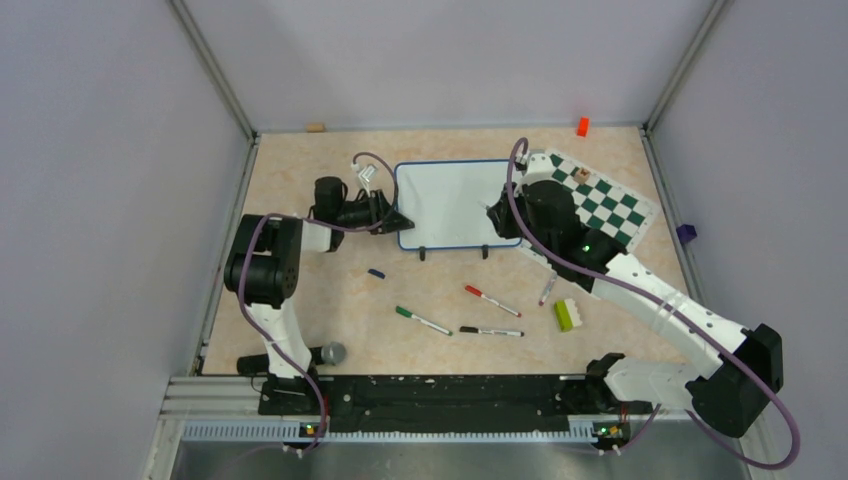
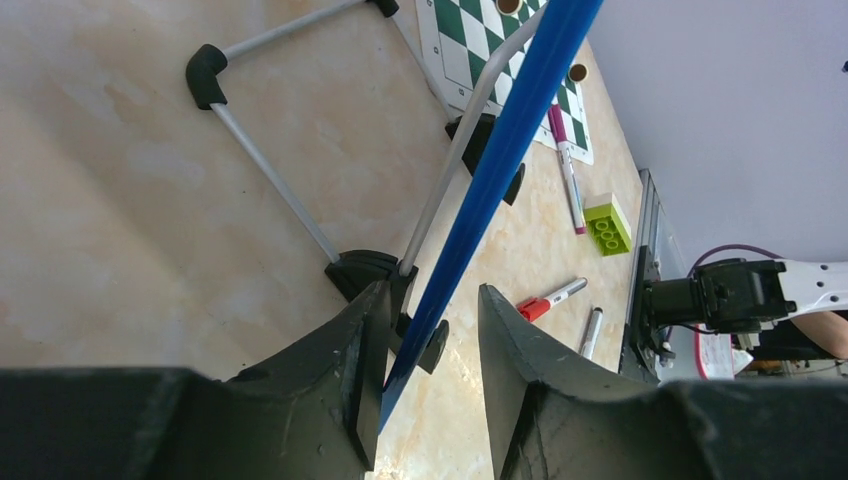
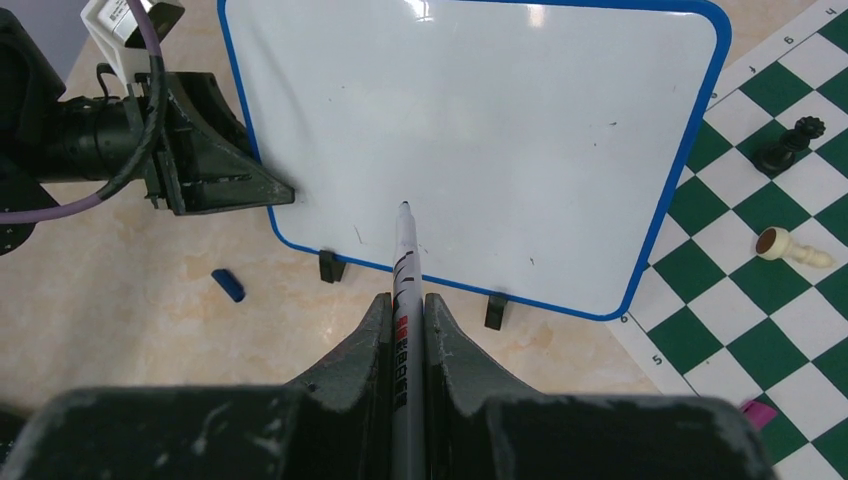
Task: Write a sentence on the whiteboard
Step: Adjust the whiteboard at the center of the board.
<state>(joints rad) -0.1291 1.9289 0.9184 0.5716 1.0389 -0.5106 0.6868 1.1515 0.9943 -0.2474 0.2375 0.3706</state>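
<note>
**Fig. 1. Bracing the board before the first stroke.** The whiteboard (image 1: 455,200) stands on its two black feet toward the far side of the worktop (image 1: 300,175), just beside the chess mat (image 1: 605,205). Its face is blank, with no sentence begun. The left gripper (image 2: 432,295) straddles the left edge of the board's blue frame, fingers apart and a gap showing on one side. This placement is probably meant to steady the board against writing pressure. The right gripper (image 3: 408,298) has its fingers clamped on a marker (image 3: 404,250) aimed at the lower middle of the face. Whether the tip touches cannot be told.
</note>
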